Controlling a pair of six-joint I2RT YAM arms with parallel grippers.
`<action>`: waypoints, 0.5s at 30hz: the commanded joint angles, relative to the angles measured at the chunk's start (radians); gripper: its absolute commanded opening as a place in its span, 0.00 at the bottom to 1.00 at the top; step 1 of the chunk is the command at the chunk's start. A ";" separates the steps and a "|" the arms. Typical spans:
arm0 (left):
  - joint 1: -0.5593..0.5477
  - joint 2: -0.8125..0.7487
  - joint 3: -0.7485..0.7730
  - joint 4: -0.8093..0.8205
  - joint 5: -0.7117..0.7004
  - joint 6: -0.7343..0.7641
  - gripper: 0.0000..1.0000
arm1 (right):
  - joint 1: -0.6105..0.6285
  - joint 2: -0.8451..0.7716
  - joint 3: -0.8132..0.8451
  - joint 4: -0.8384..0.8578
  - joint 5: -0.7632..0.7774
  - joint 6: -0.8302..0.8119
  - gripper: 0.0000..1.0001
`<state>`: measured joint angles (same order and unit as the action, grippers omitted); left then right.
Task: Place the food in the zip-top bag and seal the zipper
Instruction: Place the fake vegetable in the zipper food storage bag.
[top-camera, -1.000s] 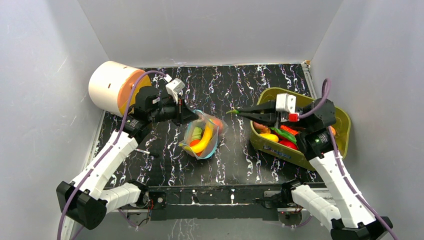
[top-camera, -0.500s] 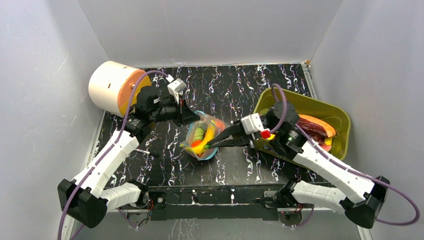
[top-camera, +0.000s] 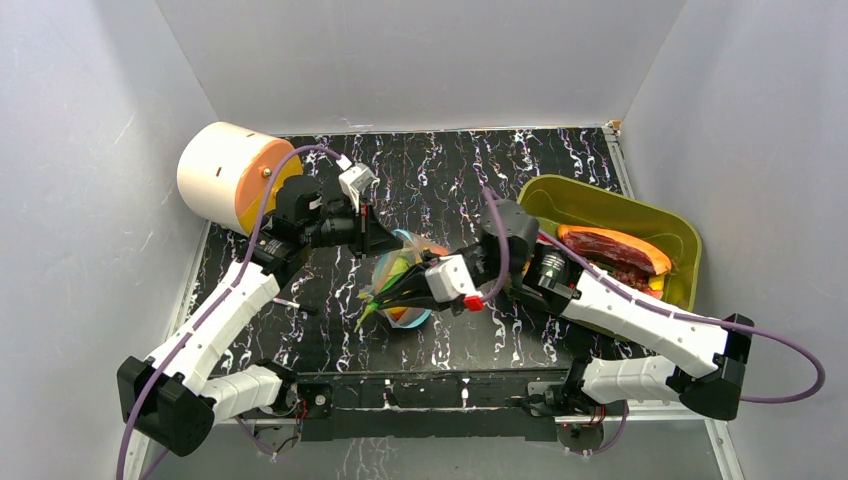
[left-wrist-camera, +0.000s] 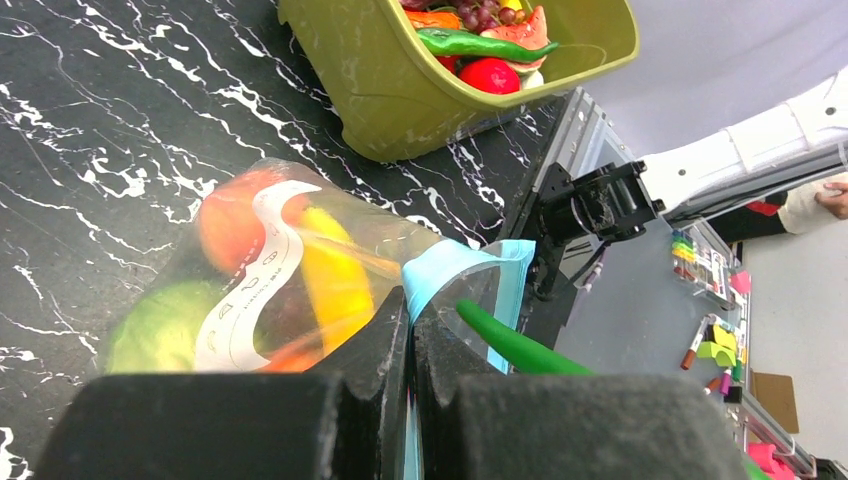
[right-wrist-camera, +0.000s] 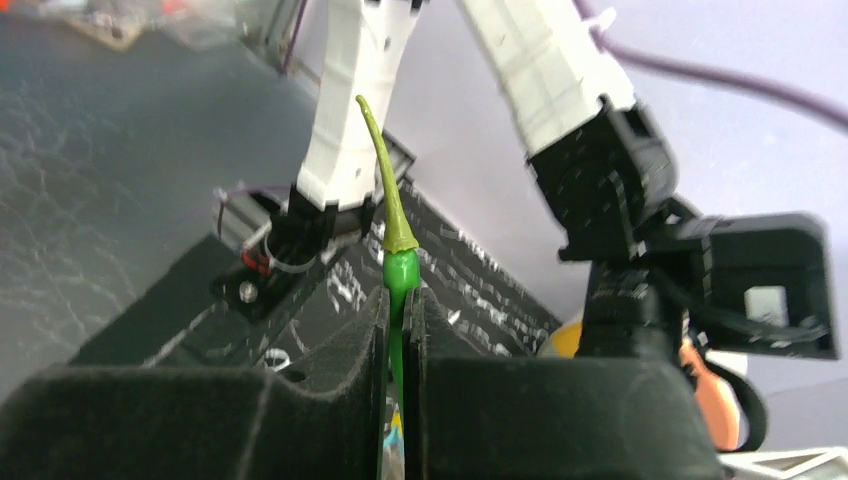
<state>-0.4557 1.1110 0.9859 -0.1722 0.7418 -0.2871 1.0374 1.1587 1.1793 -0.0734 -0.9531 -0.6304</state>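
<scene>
The clear zip-top bag (top-camera: 408, 268) lies mid-table with an orange, a yellow banana (left-wrist-camera: 335, 285) and a green cabbage (left-wrist-camera: 160, 338) inside. My left gripper (top-camera: 383, 243) (left-wrist-camera: 412, 318) is shut on the light blue zipper (left-wrist-camera: 450, 268), holding the mouth up. My right gripper (top-camera: 386, 297) (right-wrist-camera: 402, 300) is shut on a thin green chili pepper (right-wrist-camera: 399, 272) at the bag's mouth. Its stem (top-camera: 363, 315) pokes out past the bag's near-left side. The chili's tip (left-wrist-camera: 510, 345) shows just beside the raised zipper edge.
An olive-green bin (top-camera: 672, 232) at the right holds more food, including a watermelon slice (top-camera: 610, 246) and a red fruit (left-wrist-camera: 490, 75). A cream and orange cylinder (top-camera: 235, 175) lies at the back left. White walls enclose the table.
My right arm has swung from above the bin leftward and down to the bag's mouth, carrying the green chili. The left gripper has kept its hold on the zipper edge.
</scene>
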 joint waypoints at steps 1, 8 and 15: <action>-0.003 -0.032 -0.001 0.030 0.078 -0.005 0.00 | 0.013 0.024 0.016 -0.190 0.139 -0.217 0.00; -0.003 -0.025 0.018 -0.007 0.120 0.019 0.00 | 0.013 0.069 -0.003 -0.331 0.258 -0.307 0.00; -0.003 -0.013 0.056 -0.019 0.148 0.041 0.00 | 0.012 0.074 -0.070 -0.322 0.317 -0.311 0.00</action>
<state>-0.4557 1.1110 0.9863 -0.1974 0.8177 -0.2649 1.0481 1.2499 1.1355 -0.3908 -0.6857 -0.8925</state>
